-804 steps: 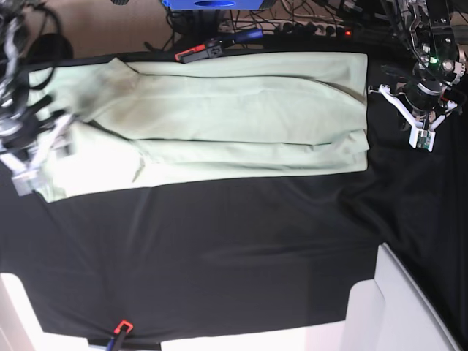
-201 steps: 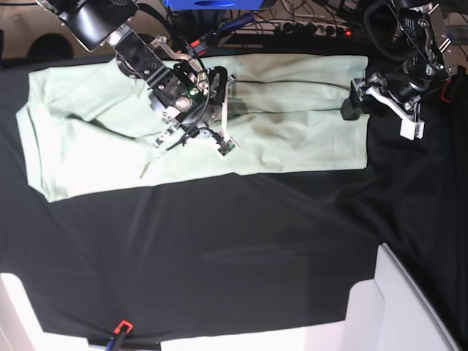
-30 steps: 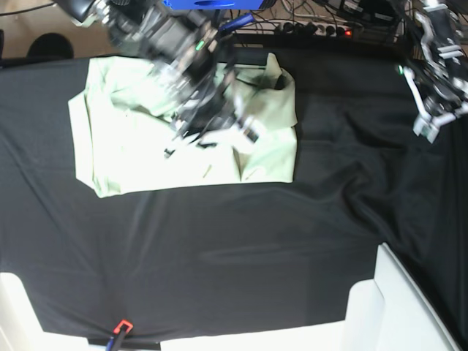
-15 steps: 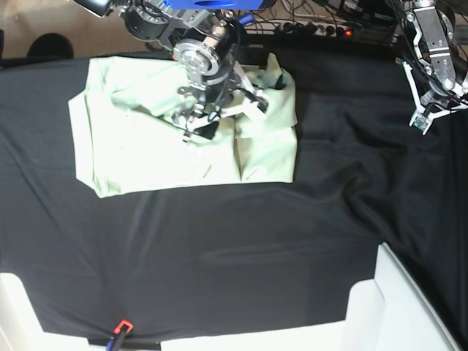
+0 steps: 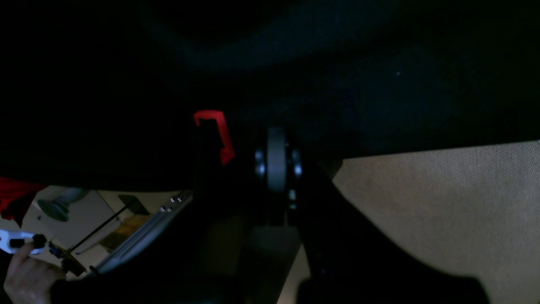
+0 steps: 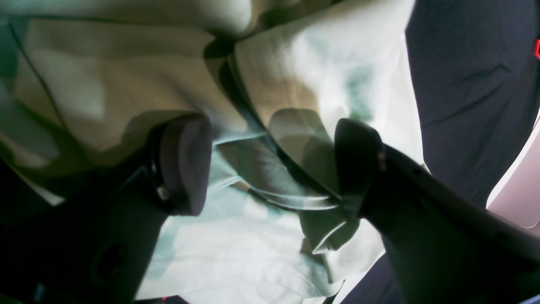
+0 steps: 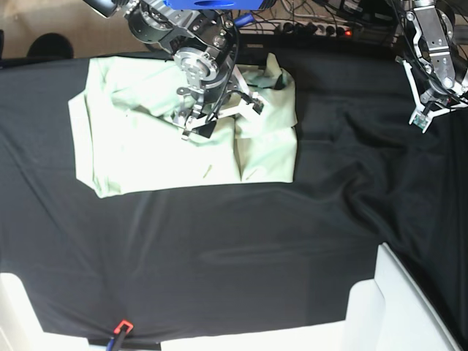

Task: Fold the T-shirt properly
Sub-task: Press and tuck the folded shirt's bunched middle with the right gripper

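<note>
The pale mint-green T-shirt (image 7: 146, 153) lies folded into a rough rectangle on the black cloth (image 7: 219, 248) at the back left, its collar end (image 7: 274, 73) bunched at the right. My right gripper (image 7: 223, 117) hovers over the shirt's upper middle, open. In the right wrist view its two dark fingers (image 6: 185, 164) stand wide apart above the T-shirt (image 6: 329, 84), with only loose folds below them. My left gripper (image 7: 422, 123) hangs shut at the far right, off the shirt. In the left wrist view the left gripper (image 5: 276, 164) is shut over dark cloth.
A white bin (image 7: 395, 307) stands at the front right corner. Red clamps (image 7: 123, 327) (image 5: 215, 135) hold the cloth's edges. Cables and a power strip (image 7: 314, 29) run along the back. The cloth is wrinkled at the right (image 7: 351, 183). A person's hand (image 5: 21, 278) shows beyond the table.
My right gripper has opened and moved down toward the rear of the shirt. The shirt is now folded smaller. The left arm has shifted sideways and turned.
</note>
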Motion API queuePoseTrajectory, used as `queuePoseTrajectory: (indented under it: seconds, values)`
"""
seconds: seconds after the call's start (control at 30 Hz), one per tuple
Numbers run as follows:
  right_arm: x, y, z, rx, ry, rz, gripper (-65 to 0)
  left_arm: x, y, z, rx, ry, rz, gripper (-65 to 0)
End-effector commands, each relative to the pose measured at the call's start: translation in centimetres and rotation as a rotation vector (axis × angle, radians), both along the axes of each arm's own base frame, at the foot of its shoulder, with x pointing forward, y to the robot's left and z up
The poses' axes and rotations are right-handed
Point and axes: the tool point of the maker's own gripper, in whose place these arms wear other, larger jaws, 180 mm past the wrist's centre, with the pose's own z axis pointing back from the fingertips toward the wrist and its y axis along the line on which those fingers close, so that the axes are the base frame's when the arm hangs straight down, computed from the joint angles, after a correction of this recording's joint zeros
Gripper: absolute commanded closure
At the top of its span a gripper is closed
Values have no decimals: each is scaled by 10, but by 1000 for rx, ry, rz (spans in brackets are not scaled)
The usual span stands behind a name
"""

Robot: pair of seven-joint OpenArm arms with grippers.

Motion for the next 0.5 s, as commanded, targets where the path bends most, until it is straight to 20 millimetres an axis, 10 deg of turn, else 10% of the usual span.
queuePoseTrajectory:
  seconds: [0.0, 0.47]
  values:
    - [15, 17, 19, 53, -64, -22, -387, 6, 7, 8, 26, -21, -4, 0]
    - [33, 10, 31, 26, -91, -53, -102, 3, 5, 6, 21, -14, -5, 0]
